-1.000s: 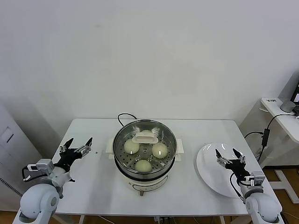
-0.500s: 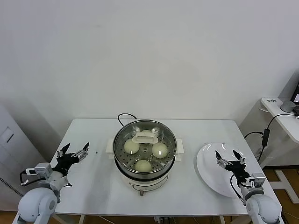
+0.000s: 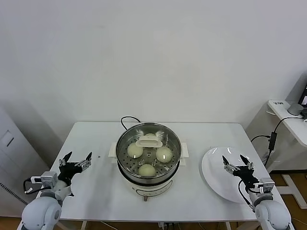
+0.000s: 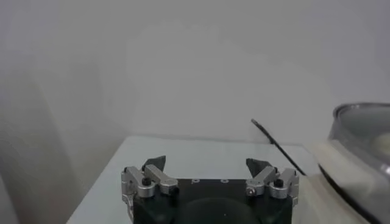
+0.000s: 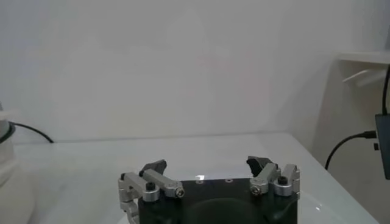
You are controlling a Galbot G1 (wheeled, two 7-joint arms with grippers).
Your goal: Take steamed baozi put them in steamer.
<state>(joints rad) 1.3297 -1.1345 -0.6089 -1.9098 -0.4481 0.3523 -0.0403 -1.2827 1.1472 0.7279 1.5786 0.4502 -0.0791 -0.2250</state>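
The steamer [image 3: 148,179], a shiny steel pot on a white base, stands at the table's middle. Four steamed baozi lie on its perforated tray: one far, one left [image 3: 135,150], one right [image 3: 164,154], one near [image 3: 147,169]. A cream handle [image 3: 149,141] lies over the tray's far part. My left gripper [image 3: 76,158] hangs open and empty over the table's left side, well away from the pot; the left wrist view shows its jaws [image 4: 207,164] wide apart and the steamer's rim [image 4: 365,122] off to one side. My right gripper [image 3: 234,159] is open and empty above the white plate.
The flat white plate [image 3: 213,177] at the right holds nothing. A black cord [image 3: 128,120] runs from behind the steamer, also seen as the cord [image 4: 277,146] in the left wrist view. A side desk with cables [image 3: 276,136] stands beyond the table's right edge.
My left gripper has drawn back toward the table's near left edge and sunk lower. The right gripper has slipped slightly nearer me. Both stayed open; the baozi have not moved.
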